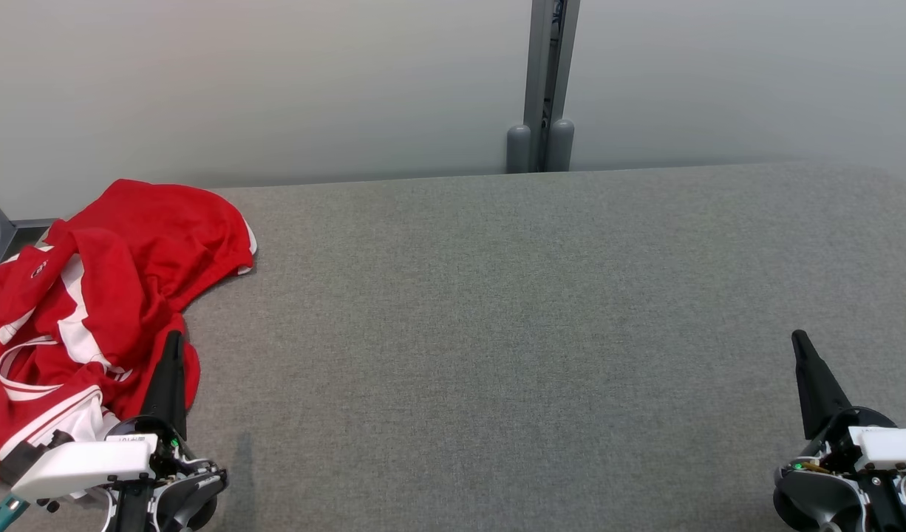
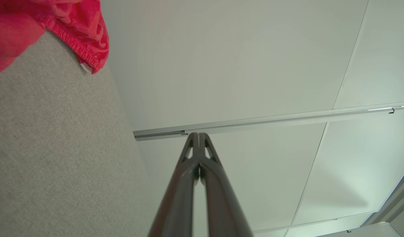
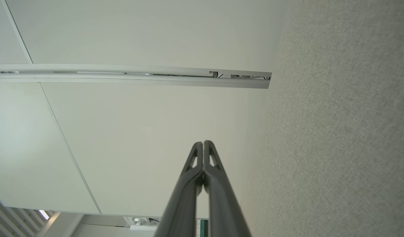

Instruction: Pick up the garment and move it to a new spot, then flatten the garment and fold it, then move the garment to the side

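**Desk:** Any writing I should log?

**Operator:** I see a small badge (image 1: 38,270) on the crumpled red fabric garment with white stripes (image 1: 142,244), but it's too small for me to read. The print on my left gripper's (image 1: 174,338) white housing is just as illegible.

**Desk:** Where does the garment lie?

**Operator:** It's bunched at the far left of the grey felt-covered table (image 1: 497,332), running past my head view's left edge. My left gripper's long dark fingers are pressed together, tips touching, holding nothing. In the head view they stand over the garment's near edge; I cannot tell whether they touch it.

**Desk:** And the other side?

**Operator:** My right gripper (image 1: 799,338) sits well apart at the lower right, above the felt. Its fingers are likewise pressed together.
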Robot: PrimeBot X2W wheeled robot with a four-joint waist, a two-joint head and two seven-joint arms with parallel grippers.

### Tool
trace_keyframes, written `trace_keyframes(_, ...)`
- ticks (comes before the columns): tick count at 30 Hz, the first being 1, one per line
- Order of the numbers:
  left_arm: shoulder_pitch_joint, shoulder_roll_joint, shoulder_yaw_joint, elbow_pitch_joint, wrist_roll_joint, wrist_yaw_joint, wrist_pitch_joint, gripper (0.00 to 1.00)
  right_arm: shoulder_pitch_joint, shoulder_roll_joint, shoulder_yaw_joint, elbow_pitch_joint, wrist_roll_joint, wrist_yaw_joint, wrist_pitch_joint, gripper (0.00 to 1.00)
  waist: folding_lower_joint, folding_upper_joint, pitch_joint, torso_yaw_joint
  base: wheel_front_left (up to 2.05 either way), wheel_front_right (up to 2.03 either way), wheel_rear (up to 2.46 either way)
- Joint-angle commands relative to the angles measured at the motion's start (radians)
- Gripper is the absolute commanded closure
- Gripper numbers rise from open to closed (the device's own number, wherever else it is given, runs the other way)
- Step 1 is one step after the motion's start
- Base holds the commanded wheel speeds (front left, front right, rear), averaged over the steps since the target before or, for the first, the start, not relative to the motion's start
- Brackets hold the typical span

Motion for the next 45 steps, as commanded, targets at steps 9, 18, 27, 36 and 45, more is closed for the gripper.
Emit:
trace_keyframes(9,-0.013,0.006,0.004,-0.002,0.001,-0.003,0.002,1.00,-0.004,-0.009,0.001,0.002,0.001,0.001,0.002,1.00,0.0000,0.0000,0.000,0.000,0.00,0.00,0.00)
trace_keyframes(18,0.020,-0.008,-0.005,0.020,0.000,0.000,-0.003,0.00,0.020,0.010,0.004,0.018,0.000,-0.001,-0.004,0.00,0.0000,0.0000,0.000,0.000,0.00,0.00,0.00)
trace_keyframes(27,0.035,-0.006,-0.049,0.002,0.005,0.000,-0.047,0.00,0.036,0.008,0.028,0.006,-0.035,-0.001,-0.050,0.00,0.0000,0.0000,-0.001,0.000,0.00,0.00,0.00)
trace_keyframes(36,0.036,0.014,-0.095,0.006,0.082,0.001,-0.091,0.00,0.042,0.006,0.038,-0.013,-0.236,0.000,-0.092,0.00,0.0000,0.0000,-0.002,0.001,0.00,0.00,0.00)
trace_keyframes(45,0.043,0.017,-0.109,0.010,0.262,0.009,-0.129,0.00,0.058,0.004,0.047,-0.062,-0.491,0.000,-0.130,0.00,0.0000,0.0000,-0.006,0.003,0.00,0.00,0.00)
